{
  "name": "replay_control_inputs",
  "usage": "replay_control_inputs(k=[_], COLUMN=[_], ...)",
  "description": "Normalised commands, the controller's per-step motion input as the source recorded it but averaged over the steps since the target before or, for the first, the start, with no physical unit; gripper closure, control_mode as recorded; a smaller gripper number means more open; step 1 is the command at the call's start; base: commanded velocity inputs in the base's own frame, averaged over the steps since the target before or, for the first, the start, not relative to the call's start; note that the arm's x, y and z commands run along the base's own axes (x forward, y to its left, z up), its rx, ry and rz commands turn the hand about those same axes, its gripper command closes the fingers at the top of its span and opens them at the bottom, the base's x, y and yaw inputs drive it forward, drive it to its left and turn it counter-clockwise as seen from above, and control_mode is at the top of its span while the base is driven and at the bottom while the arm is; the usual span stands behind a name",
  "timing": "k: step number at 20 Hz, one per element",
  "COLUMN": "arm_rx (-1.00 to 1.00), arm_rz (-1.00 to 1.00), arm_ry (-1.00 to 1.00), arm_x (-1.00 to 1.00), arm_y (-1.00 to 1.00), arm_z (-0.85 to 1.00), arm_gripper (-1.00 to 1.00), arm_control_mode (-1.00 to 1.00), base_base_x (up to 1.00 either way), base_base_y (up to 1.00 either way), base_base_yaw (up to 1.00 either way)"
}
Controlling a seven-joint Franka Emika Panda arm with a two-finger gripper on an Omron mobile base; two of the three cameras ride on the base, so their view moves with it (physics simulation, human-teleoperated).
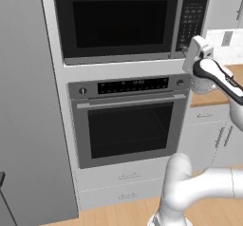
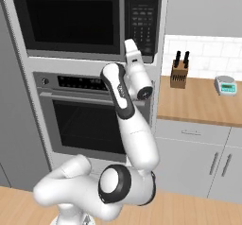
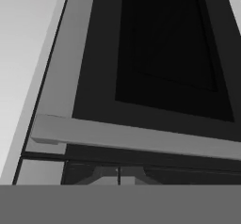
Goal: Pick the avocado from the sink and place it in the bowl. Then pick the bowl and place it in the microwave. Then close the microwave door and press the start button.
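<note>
The microwave [image 1: 118, 21] [image 2: 71, 18] sits in the cabinet wall above the oven. The microwave door [image 1: 121, 23] [image 2: 73, 21] is shut, and its black glass hides the inside. My gripper [image 1: 195, 43] [image 2: 130, 45] points up at the bottom of the black keypad strip [image 1: 192, 16] [image 2: 142, 23], close to its lowest buttons. I cannot make out the fingers. In the hand view a black glass window [image 3: 164, 44] lies above a pale grey bar [image 3: 132, 138]. Avocado, bowl and sink are out of view.
The oven [image 1: 128, 125] [image 2: 80, 120] with its bar handle sits right below the microwave. To the right runs a wooden counter [image 2: 198, 101] with a knife block [image 2: 179, 73] and a small scale [image 2: 225, 84]. A tall grey panel [image 1: 23, 101] stands on the left.
</note>
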Motion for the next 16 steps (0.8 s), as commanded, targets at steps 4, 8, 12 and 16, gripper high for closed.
replay_control_inputs(k=[4, 8, 12, 16], arm_rx=[0.0, 0.0, 0.0, 0.0], arm_rz=[-0.07, -0.07, -0.05, -0.01], arm_ry=[0.04, 0.08, 0.07, 0.02], arm_x=[0.54, 0.62, 0.5, 0.09], arm_y=[-0.16, -0.05, -0.11, -0.25], arm_z=[0.04, 0.01, 0.0, 0.01], arm_gripper=[1.0, 1.0, 1.0, 1.0], arm_control_mode=[-1.0, -1.0, -1.0, -1.0], base_base_x=[0.0, 0.0, 0.0, 0.0], base_base_y=[0.0, 0.0, 0.0, 0.0], base_base_yaw=[0.0, 0.0, 0.0, 0.0])
